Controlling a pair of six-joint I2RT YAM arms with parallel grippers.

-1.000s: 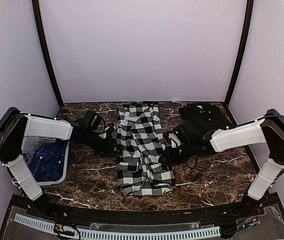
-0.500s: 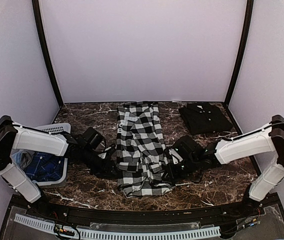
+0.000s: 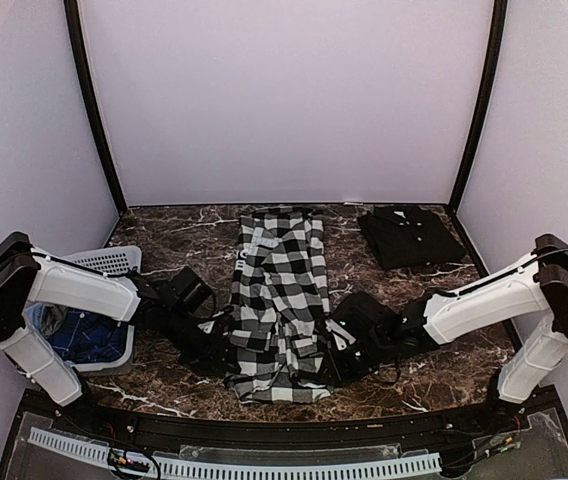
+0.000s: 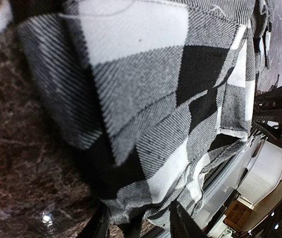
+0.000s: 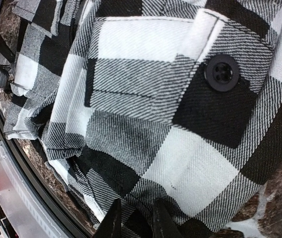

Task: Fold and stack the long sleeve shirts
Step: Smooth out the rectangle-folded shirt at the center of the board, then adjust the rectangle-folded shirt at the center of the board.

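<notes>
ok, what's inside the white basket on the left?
Crumpled blue cloth with a grey piece beside it. The left arm crosses over the basket, so the rest of its contents and its bottom are hidden.

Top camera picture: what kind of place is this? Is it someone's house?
Probably a robot test booth, not a house: plain lilac walls box in a small marble-look table, a left arm and a right arm are bolted at its near edge, and a checked shirt lies between them.
</notes>
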